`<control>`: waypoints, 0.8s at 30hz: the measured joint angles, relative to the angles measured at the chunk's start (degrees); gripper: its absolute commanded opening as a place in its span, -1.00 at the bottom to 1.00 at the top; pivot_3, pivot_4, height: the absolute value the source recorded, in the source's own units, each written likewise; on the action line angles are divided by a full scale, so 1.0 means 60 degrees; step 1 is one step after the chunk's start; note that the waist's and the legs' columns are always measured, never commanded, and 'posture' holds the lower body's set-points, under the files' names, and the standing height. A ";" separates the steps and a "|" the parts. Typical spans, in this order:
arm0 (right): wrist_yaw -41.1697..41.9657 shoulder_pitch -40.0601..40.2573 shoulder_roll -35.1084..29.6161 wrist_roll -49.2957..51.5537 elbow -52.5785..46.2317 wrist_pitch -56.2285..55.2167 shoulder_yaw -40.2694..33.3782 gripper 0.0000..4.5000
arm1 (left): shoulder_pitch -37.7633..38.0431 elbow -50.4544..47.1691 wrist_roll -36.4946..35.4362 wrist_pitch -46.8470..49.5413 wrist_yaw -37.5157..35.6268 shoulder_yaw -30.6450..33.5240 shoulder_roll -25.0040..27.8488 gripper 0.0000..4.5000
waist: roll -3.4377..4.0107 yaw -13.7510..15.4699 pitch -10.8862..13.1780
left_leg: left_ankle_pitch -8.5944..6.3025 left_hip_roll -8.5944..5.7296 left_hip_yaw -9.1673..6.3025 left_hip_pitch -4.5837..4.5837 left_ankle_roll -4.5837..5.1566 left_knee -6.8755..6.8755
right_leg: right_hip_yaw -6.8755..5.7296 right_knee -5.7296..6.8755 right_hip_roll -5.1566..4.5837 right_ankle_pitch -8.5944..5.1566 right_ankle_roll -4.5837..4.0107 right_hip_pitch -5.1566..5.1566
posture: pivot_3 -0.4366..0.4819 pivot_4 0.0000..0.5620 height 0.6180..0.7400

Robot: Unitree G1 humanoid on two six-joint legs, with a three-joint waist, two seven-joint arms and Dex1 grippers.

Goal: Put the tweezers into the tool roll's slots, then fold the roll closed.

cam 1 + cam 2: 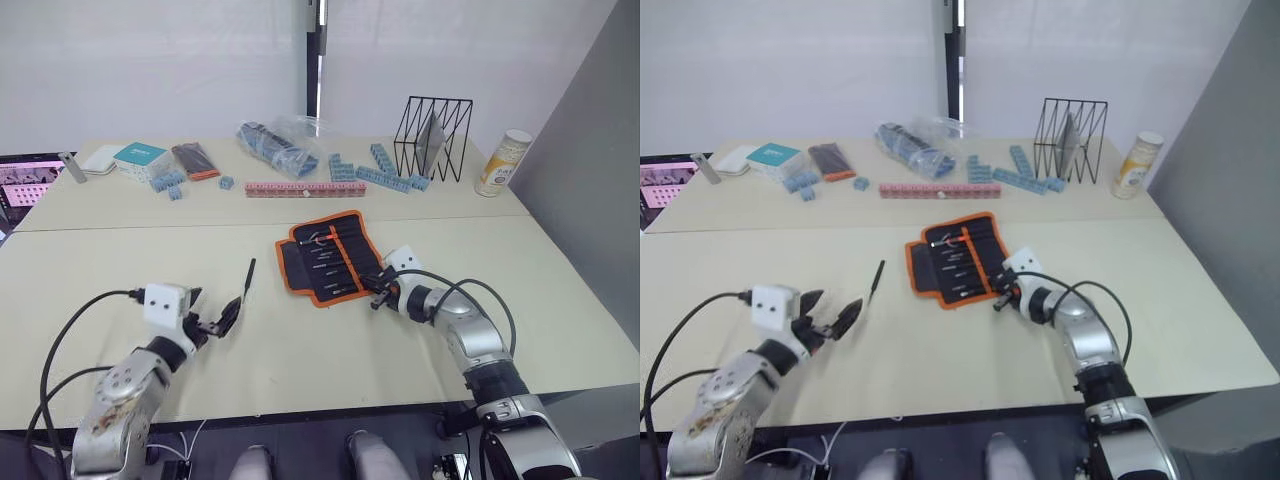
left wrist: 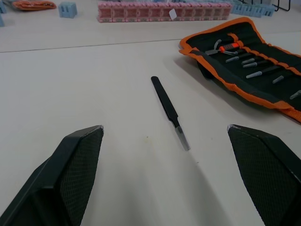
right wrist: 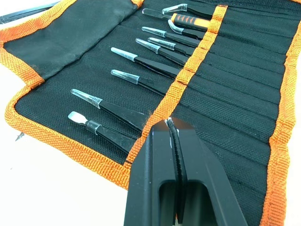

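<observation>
The left gripper (image 1: pixel 222 318) hovers over the near-left of the table (image 1: pixel 300 350) with its fingers (image 2: pixel 80 155) spread wide and nothing between them. Just beyond it lies one loose pair of tweezers (image 2: pixel 168 110), flat on the bare top, capped tip toward the gripper, apart from both fingers.

Further right, the tool roll (image 1: pixel 330 256) lies unfolded at mid-table, orange trim all round, with several tweezers already seated in its slots (image 3: pixel 155 80) and their clear-capped tips sticking out.

At the roll's near-right edge, the right gripper (image 3: pixel 170 123) has its fingers pressed together; a pale sliver shows at the tips, but I cannot tell whether it holds anything.

The risks, as I judge them: the loose tweezers are thin and lie flat, so closing fingers may skate over them or flick them away. The right gripper touches or nearly touches the fabric and could drag the roll, shifting the slots or shaking seated tweezers loose.
</observation>
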 measured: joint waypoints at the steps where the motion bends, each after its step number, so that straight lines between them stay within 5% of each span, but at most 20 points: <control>1: -0.0007 -0.0004 -0.0001 -0.0003 0.0001 0.0001 -0.0001 -1.00 | -0.0210 -0.0005 0.0001 0.0312 0.0131 -0.0119 -0.0004 0.99 | 0.0000 0.0005 0.0000 | 0.0000 -0.0003 -0.0005 -0.0002 0.0000 0.0001 | -0.0001 0.0002 0.0000 0.0002 0.0003 0.0000 | -0.05 -0.47 1.00; 8: -0.0037 0.0010 -0.0012 -0.0002 -0.0036 0.0004 -0.0013 -1.00 | -0.1592 0.0076 0.0149 0.2395 0.1587 -0.0547 -0.0443 0.99 | -0.0001 0.0001 0.0000 | 0.0002 -0.0008 -0.0008 -0.0002 0.0003 0.0000 | 0.0000 0.0002 0.0001 0.0011 0.0018 0.0003 | -0.05 -0.47 1.00; 18: -0.0146 0.0043 -0.0023 -0.0003 -0.0106 0.0019 -0.0019 -1.00 | -0.2018 0.0870 0.0887 0.2480 0.2400 -0.1635 -0.1163 0.99 | -0.0002 0.0020 0.0001 | 0.0002 -0.0011 -0.0011 -0.0002 0.0002 -0.0001 | 0.0002 0.0001 0.0001 0.0011 0.0019 0.0004 | -0.05 -0.47 1.00; 24: -0.0225 0.0099 -0.0041 -0.0021 -0.0214 0.0095 -0.0018 -1.00 | -0.2085 0.1195 0.1325 0.2101 0.2626 -0.1717 -0.1239 0.19 | -0.0002 0.0052 0.0000 | 0.0001 -0.0013 -0.0012 -0.0001 0.0001 0.0002 | 0.0002 -0.0002 0.0000 0.0011 0.0017 0.0007 | -0.05 -0.47 1.00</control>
